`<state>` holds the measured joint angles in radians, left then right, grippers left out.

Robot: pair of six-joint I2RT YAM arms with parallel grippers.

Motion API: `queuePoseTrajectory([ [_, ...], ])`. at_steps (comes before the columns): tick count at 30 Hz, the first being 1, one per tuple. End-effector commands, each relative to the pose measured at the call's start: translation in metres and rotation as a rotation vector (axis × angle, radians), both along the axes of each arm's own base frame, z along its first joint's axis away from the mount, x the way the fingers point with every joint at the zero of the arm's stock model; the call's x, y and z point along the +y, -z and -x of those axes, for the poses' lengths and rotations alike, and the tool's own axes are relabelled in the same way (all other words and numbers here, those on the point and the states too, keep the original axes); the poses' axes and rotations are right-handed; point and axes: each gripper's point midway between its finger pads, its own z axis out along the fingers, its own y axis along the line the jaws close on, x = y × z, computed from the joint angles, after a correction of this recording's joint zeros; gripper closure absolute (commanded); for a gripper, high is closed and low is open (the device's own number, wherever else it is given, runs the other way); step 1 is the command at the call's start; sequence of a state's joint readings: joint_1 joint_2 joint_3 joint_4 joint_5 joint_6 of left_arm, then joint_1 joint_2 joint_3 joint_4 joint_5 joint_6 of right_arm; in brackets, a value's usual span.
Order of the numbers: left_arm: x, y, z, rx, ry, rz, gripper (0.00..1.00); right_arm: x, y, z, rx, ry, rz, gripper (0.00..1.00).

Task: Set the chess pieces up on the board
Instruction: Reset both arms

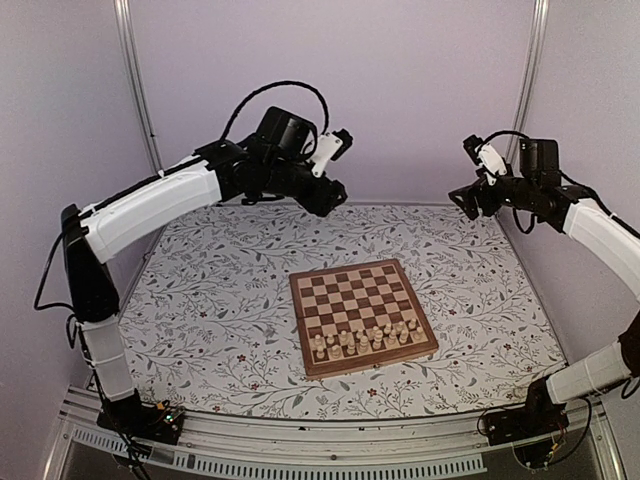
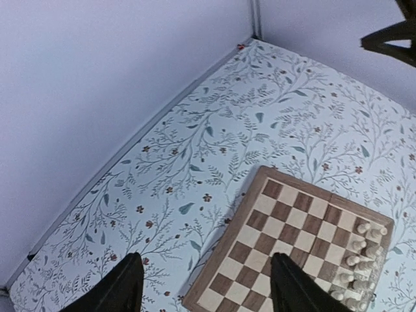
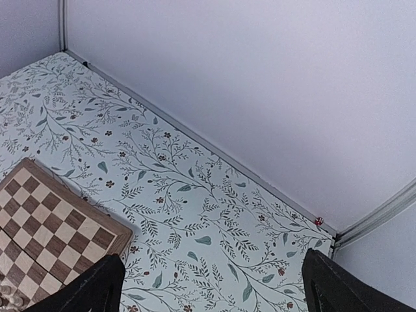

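Overhead, the left gripper (image 2: 205, 273) hangs high above the table with its two dark fingers (image 2: 123, 289) spread apart and nothing between them. Through the gap we see only patterned tabletop and a corner of the board (image 2: 286, 221). The right gripper (image 3: 211, 273) is spread wider, its fingers (image 3: 91, 292) at the two lower corners of its own camera's view, and it too grips nothing.

From the top camera we see both arms raised and bent inward. The left gripper is over the far middle of the table and the right one over the far right side, and both are well apart from the board. The board lies flat near the centre of the floral tabletop (image 1: 220, 300), turned slightly askew to the table's edges.

The chess pieces (image 1: 365, 338) are pale cream figures. All that we can make out of them stand grouped in two rough rows on the ranks closest to the arm bases. Whether each one is upright and centred on its square we cannot tell at this size. Pale walls close in the table behind and at both sides.
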<state>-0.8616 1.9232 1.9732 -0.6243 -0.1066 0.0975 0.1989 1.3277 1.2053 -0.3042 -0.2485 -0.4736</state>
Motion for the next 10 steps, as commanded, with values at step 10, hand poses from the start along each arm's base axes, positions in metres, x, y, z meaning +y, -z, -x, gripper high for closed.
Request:
queuePoseTrajectory([
  [10,0.138,-0.002,-0.044,-0.057,-0.371,0.199,0.01,-0.021,-0.039,0.002,-0.090,0.192,-0.280,0.01],
])
